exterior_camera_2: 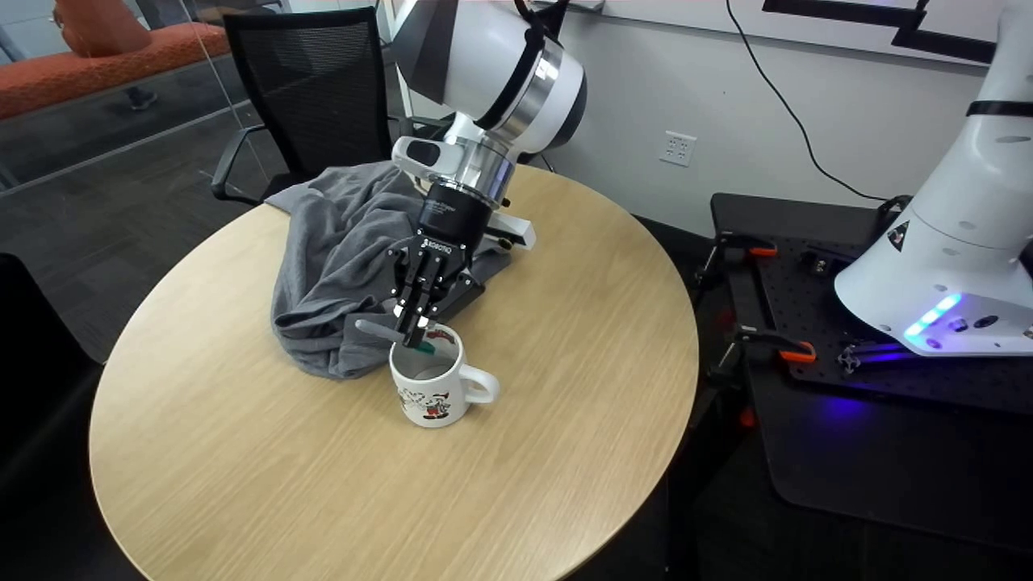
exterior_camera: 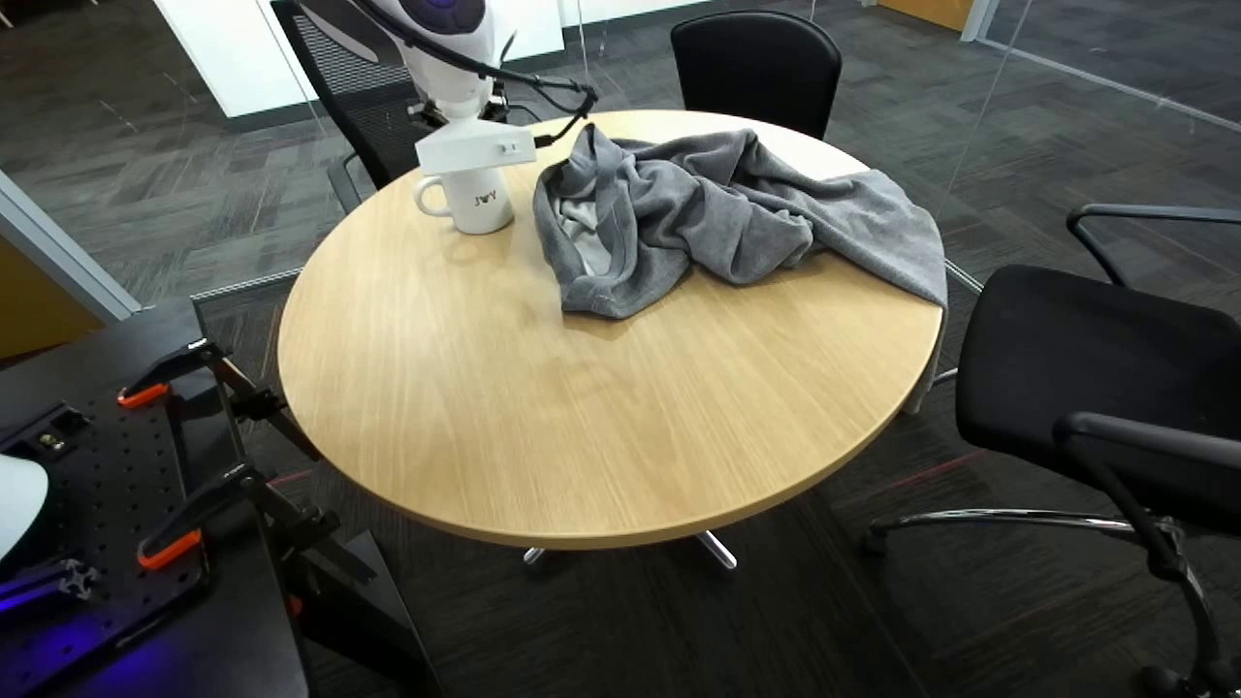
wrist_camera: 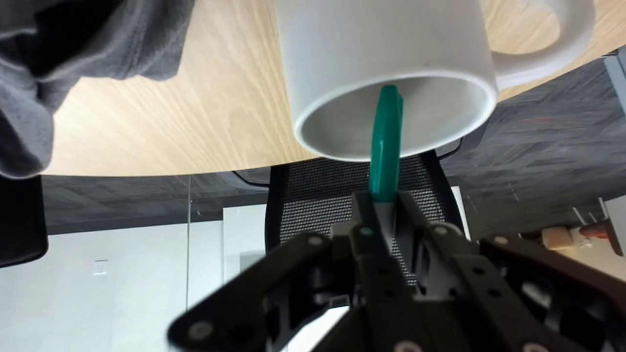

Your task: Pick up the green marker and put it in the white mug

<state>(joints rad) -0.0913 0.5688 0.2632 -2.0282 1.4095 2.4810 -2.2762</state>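
Observation:
The white mug stands upright on the round table and shows in both exterior views (exterior_camera: 482, 206) (exterior_camera_2: 426, 406) and in the wrist view (wrist_camera: 391, 39). My gripper (exterior_camera_2: 413, 332) is shut on the green marker, which has a grey body (exterior_camera_2: 378, 329) and a green cap (wrist_camera: 385, 146). In the wrist view the fingertips (wrist_camera: 384, 208) hold it just behind the cap. The marker is tilted, with the cap pointing down into the mug's mouth. How deep the tip is cannot be told. In an exterior view a white box on the wrist (exterior_camera: 475, 145) hides the fingers.
A crumpled grey cloth lies close beside the mug and shows in both exterior views (exterior_camera: 717, 208) (exterior_camera_2: 347, 250) and in the wrist view (wrist_camera: 132, 44). The mug's handle (exterior_camera_2: 483, 386) sticks out to one side. Black chairs (exterior_camera: 756, 68) stand around the wooden table (exterior_camera: 582, 417).

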